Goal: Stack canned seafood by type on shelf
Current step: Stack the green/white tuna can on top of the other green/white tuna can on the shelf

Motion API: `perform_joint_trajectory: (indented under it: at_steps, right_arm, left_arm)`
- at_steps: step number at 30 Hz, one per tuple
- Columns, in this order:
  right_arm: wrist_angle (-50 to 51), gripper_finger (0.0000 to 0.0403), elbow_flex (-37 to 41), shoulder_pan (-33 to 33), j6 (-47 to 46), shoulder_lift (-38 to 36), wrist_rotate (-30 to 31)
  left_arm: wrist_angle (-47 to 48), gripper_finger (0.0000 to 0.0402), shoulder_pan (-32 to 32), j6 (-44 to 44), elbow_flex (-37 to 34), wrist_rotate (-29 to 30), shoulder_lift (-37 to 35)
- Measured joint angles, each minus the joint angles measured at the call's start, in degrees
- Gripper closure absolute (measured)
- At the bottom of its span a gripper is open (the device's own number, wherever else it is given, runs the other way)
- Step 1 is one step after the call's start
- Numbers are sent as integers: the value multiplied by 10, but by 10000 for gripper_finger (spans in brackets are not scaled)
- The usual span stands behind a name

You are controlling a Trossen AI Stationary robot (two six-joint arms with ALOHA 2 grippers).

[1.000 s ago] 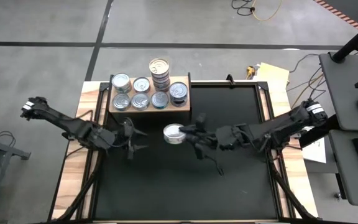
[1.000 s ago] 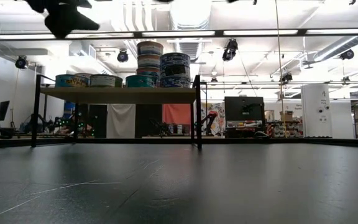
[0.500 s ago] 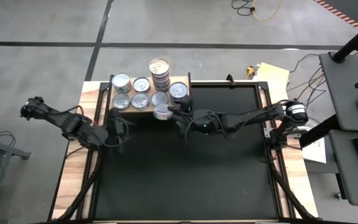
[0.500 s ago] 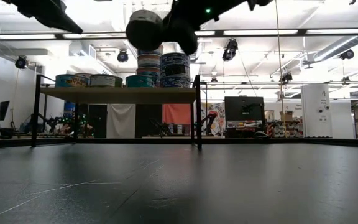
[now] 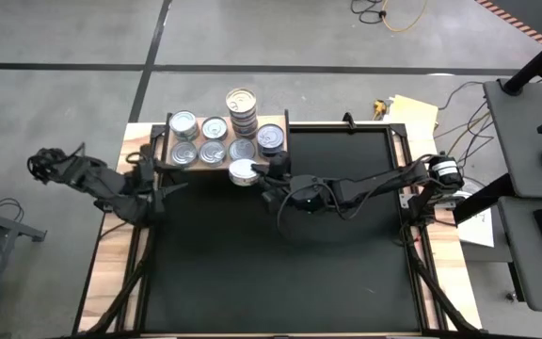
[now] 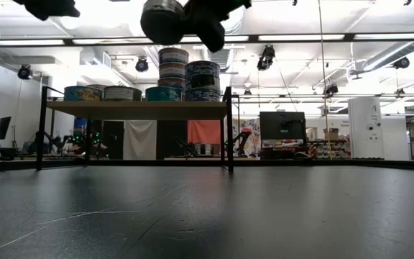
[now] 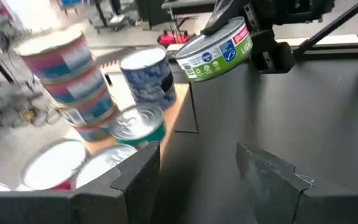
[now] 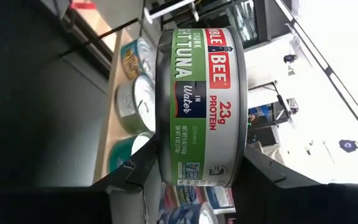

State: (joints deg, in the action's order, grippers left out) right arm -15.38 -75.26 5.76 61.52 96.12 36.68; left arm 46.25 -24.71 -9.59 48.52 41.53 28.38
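High view first: since a second ago the right gripper has carried its tuna can from the middle of the black table all the way up to the front edge of the shelf. Half a second ago it was already close; now the can sits in the air right at the shelf's front, near the right-hand end of the front row. The fingers are clamped on the can's sides, which the right wrist view shows really clearly: green and white label, silver rim, squeezed between both dark fingers.

The left gripper has pulled back too. It was over the table's left part a second ago, now it's out by the left edge of the table, just below the shelf's left corner. Its fingers stand apart with nothing between them.

What's on the shelf: a back row and a front row of single cans with silver tops, plus a tall stack with a gold top at the back, and a shorter blue-label stack at the right end. In the low view the held can hangs above the shelf top, higher than the stacks look from there. The left wrist view catches the same can tilted, beside the blue stack.
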Motion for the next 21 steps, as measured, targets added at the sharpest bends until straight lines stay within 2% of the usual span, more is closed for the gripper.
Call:
perform_joint_trajectory:
  at_steps: [4, 10, 16, 19, 21]
  right_arm:
    - [-1, 268, -25, 0, -8, 6, -9]
    - [2, 268, -81, -7, -7, 41, -13]
    - [0, 268, -134, -22, 33, 80, -36]
    - [3, 268, -144, -29, 42, 96, -42]
    - [5, 268, -145, -31, 42, 100, -44]
  left_arm:
    - [24, 206, 0, 23, 30, 5, -14]
    - [33, 206, 0, 51, 60, 53, -27]
    - [38, 206, 0, 85, 68, 74, -44]
    - [40, 206, 0, 77, 64, 58, -50]
    - [37, 206, 0, 76, 56, 10, -52]
